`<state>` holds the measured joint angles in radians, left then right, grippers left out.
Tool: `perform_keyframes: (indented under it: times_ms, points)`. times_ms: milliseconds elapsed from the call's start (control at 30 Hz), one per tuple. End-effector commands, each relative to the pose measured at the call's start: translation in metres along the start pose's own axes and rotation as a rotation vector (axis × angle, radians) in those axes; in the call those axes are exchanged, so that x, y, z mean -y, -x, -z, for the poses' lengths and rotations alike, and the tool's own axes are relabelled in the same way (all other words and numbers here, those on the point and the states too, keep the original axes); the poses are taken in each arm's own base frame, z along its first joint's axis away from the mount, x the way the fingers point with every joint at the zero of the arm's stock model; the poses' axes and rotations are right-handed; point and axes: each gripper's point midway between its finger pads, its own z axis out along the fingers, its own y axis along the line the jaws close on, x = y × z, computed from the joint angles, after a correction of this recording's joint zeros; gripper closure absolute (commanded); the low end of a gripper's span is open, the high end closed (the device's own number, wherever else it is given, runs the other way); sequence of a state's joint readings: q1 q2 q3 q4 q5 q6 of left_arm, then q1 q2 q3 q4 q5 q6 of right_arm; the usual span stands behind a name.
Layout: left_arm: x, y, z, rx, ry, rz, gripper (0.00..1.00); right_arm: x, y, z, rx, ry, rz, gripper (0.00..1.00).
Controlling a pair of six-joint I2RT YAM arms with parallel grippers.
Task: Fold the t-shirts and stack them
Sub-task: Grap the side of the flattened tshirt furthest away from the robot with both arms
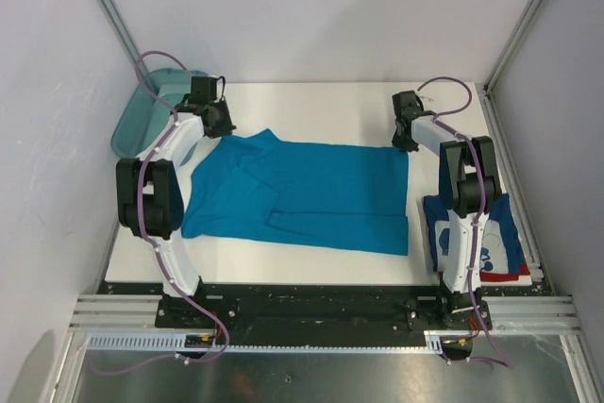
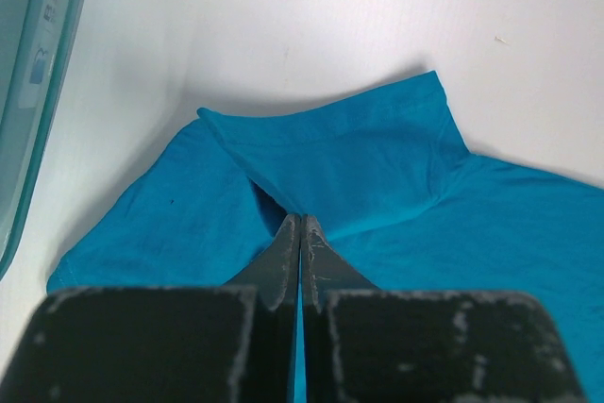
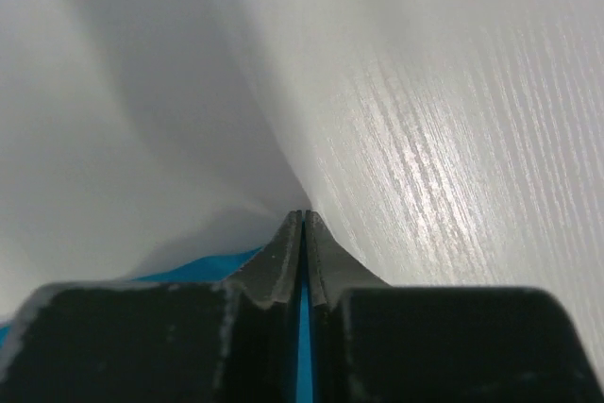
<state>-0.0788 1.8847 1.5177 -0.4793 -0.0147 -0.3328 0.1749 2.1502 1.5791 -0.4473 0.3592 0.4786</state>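
Observation:
A plain teal-blue t-shirt (image 1: 311,191) lies spread across the white table (image 1: 311,106), with a small fold near its lower middle. My left gripper (image 1: 219,127) is at the shirt's far left corner. In the left wrist view its jaws (image 2: 300,219) are shut, pinching a ridge of the teal cloth (image 2: 377,167). My right gripper (image 1: 406,143) is at the far right corner. In the right wrist view it (image 3: 304,214) is shut, with a strip of teal cloth (image 3: 198,266) in its jaws. A folded dark blue t-shirt (image 1: 500,238) with white print lies at the near right, partly hidden by the right arm.
A translucent teal bin (image 1: 142,120) stands at the table's far left corner, close to the left arm, and shows at the left edge of the left wrist view as the bin (image 2: 28,92). White walls and metal frame posts enclose the table.

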Motion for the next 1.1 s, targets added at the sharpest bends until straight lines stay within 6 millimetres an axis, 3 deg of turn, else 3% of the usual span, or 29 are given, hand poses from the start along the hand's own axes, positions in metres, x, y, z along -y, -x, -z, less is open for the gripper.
perform_keyframes:
  times_ms: [0,333,567,733,1067]
  points:
    - [0.005,0.026,0.01,0.072,-0.026,0.01,1.0,0.011,0.0,0.004,-0.02,-0.049,0.004,0.98]
    - [0.003,0.027,0.011,0.077,-0.023,0.013,1.0,0.016,0.032,0.027,0.043,-0.042,-0.021,1.0]
    - [0.002,0.027,0.011,0.077,-0.022,0.015,1.0,0.018,0.024,0.028,0.022,-0.036,-0.024,0.94]
    - [0.0,0.026,0.011,0.075,-0.019,0.014,1.0,0.018,0.019,0.029,0.018,-0.025,-0.032,1.0]
    - [0.0,0.037,0.019,0.104,-0.024,0.024,1.0,0.014,0.035,0.051,0.063,0.014,-0.051,1.0]
